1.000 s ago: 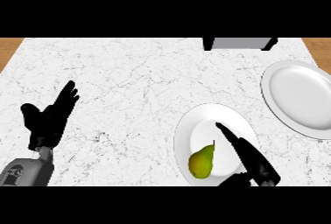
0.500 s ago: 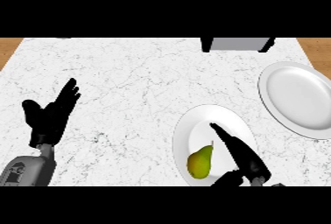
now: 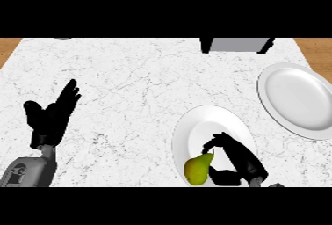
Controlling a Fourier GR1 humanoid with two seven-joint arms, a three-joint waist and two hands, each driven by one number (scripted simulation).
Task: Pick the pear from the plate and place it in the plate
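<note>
On a smooth white oval plate [image 3: 194, 127] near the marble-patterned worktop's [image 3: 142, 79] front edge lies a yellow-green pear [image 3: 198, 169]. Black right robot hand [image 3: 239, 160] curls around it. Left robot hand [image 3: 50, 116] rests open, fingers up. Second white plate [image 3: 298, 99] sits far right.

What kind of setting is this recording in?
Likely a kitchen counter: a white marble-patterned countertop with wooden edging, two white plates, the near plate holding a pear, the far plate bare.

The right hand [image 3: 236, 160] curls its fingers down beside the pear [image 3: 198, 168] on the near plate [image 3: 194, 132]. The left hand [image 3: 50, 116] rests open at left. A second plate [image 3: 298, 99] lies right.
</note>
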